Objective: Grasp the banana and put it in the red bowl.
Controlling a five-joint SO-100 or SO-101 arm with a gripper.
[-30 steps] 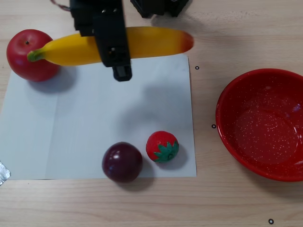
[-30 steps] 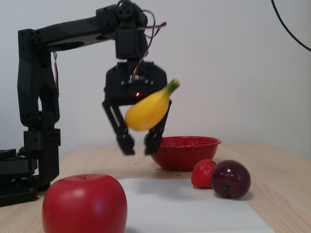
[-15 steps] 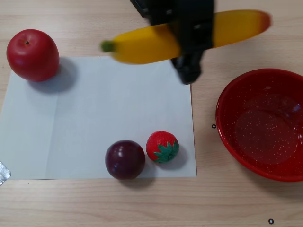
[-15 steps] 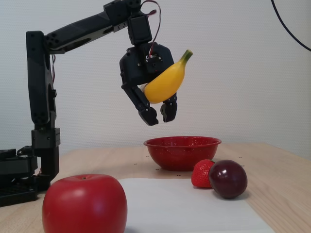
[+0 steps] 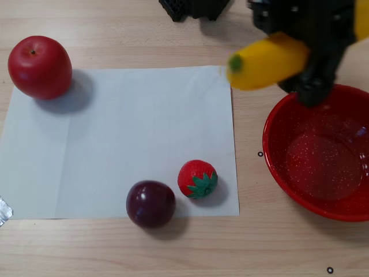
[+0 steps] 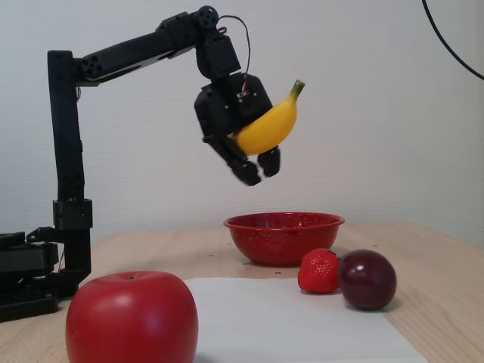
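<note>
In the fixed view the arm reaches out from its post at the left, and its fingers (image 6: 257, 168) are closed around the banana (image 6: 266, 125), gripping it at the middle with the green stem tip pointing up and to the right. The fruit hangs high above the bench (image 6: 439, 265), and the red bowl (image 6: 283, 234) sits well below the fingers. This looks like the carry step: the grasp is made, the drop is not. The next move likely calls for lowering toward the bowl's centre before the fingers part, since a release from this height could bounce the fruit out.

The other view, looking down, shows what the side view cannot: the banana (image 5: 266, 62) extends left of the fingers (image 5: 314, 92), which sit over the far rim of the red bowl (image 5: 288, 173), so the stem end overhangs the bench. It also shows the white paper sheet (image 5: 127, 138) carrying the apple (image 5: 39, 66), plum (image 5: 150, 203) and strawberry (image 5: 197, 179), all well left of the fingers.
</note>
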